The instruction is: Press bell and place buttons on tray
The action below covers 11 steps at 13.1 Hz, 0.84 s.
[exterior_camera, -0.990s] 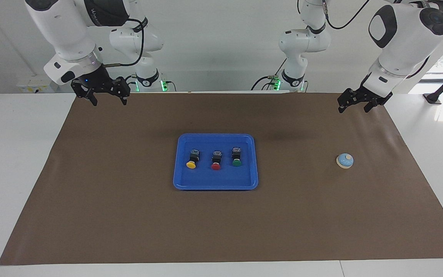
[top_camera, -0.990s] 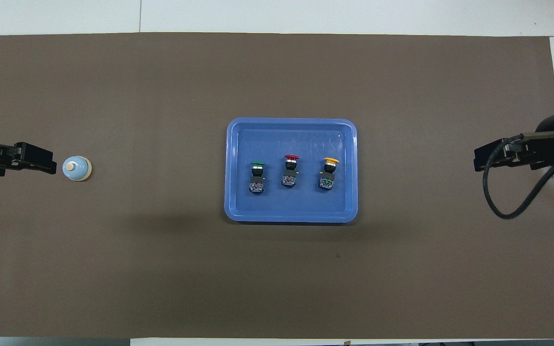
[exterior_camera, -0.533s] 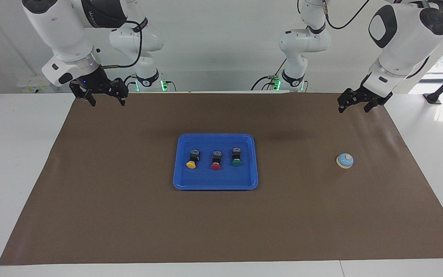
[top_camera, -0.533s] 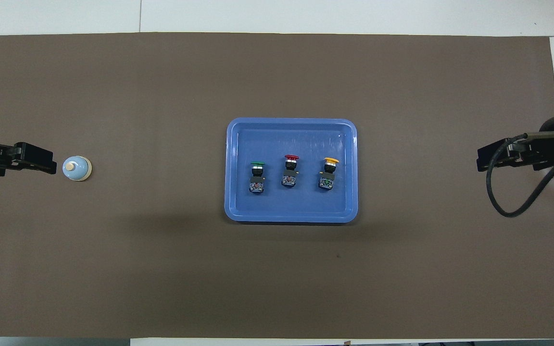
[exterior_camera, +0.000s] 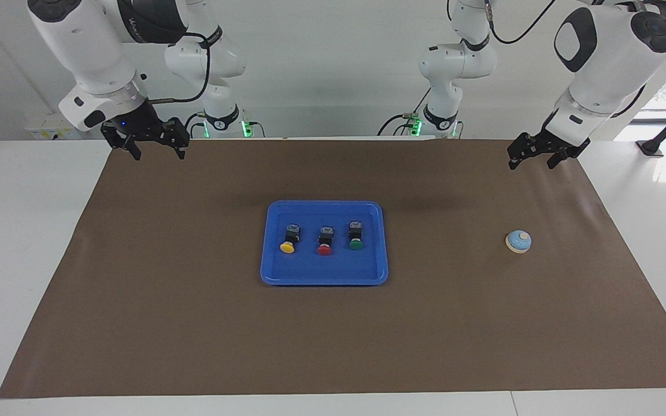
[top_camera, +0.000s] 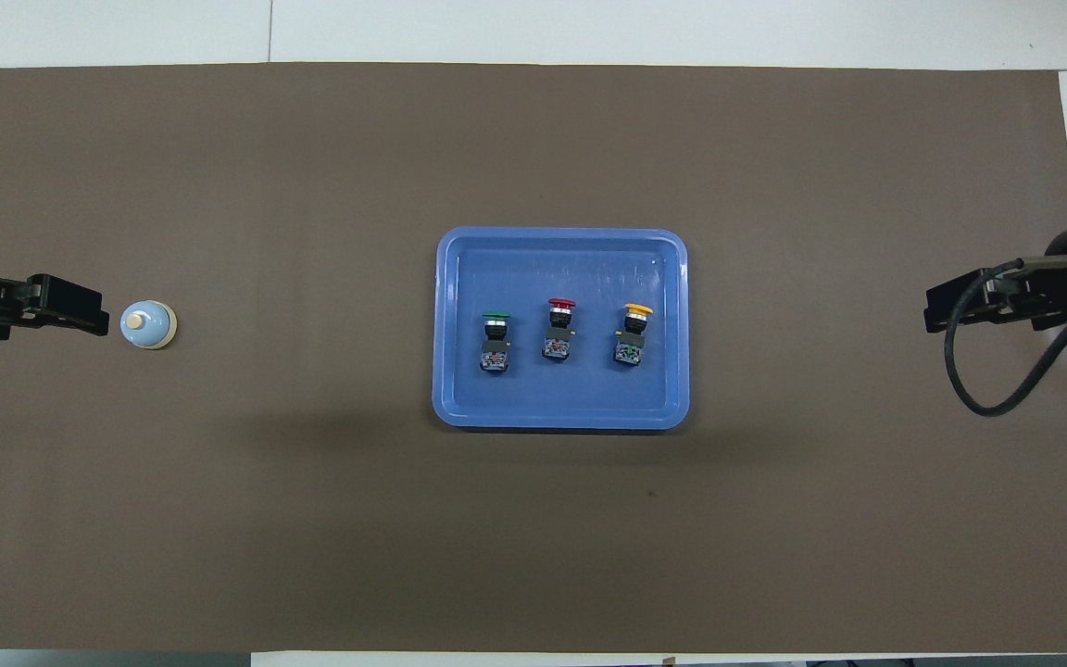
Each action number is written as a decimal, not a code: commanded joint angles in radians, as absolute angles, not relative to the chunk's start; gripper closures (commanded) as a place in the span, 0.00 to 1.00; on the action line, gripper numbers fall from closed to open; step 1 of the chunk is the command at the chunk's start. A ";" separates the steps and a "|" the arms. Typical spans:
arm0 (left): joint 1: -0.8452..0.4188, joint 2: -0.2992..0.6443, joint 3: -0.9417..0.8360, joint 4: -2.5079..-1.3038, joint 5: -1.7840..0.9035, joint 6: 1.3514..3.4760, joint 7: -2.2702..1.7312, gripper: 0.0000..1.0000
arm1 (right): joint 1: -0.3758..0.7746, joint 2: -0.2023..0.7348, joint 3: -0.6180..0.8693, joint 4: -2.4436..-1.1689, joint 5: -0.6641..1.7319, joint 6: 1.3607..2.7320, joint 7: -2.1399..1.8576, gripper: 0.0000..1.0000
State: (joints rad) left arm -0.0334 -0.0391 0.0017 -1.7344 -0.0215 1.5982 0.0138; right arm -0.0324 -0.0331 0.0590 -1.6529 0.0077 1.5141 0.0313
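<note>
The blue tray (exterior_camera: 324,270) (top_camera: 561,259) lies mid-mat and holds three buttons lying in a row: yellow (exterior_camera: 288,241) (top_camera: 633,335), red (exterior_camera: 325,244) (top_camera: 559,332) and green (exterior_camera: 355,238) (top_camera: 495,338). The yellow one is toward the right arm's end. The light blue bell (exterior_camera: 518,241) (top_camera: 148,324) stands on the mat toward the left arm's end. My left gripper (exterior_camera: 531,163) (top_camera: 70,310) hangs open and empty, raised over the mat's edge at that end, clear of the bell. My right gripper (exterior_camera: 158,152) (top_camera: 946,310) hangs open and empty over the mat's edge at the right arm's end.
A brown mat (exterior_camera: 194,323) covers most of the white table (exterior_camera: 21,231). A black cable (top_camera: 997,389) loops down from the right wrist. Nothing else stands on the mat.
The right gripper has drawn back very slightly toward its own end of the table. The left arm, bell, tray and buttons have stayed put.
</note>
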 commanded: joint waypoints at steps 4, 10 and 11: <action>-0.032 -0.051 0.003 -1.736 -0.023 1.600 0.012 0.00 | -0.052 -0.052 0.074 -1.671 0.008 1.517 0.009 0.00; -0.038 -0.054 0.003 -1.740 -0.023 1.592 0.006 0.00 | -0.052 -0.052 0.074 -1.671 0.009 1.517 0.009 0.00; -0.037 -0.055 0.005 -1.743 -0.023 1.600 0.014 0.00 | -0.052 -0.052 0.074 -1.671 0.008 1.517 0.009 0.00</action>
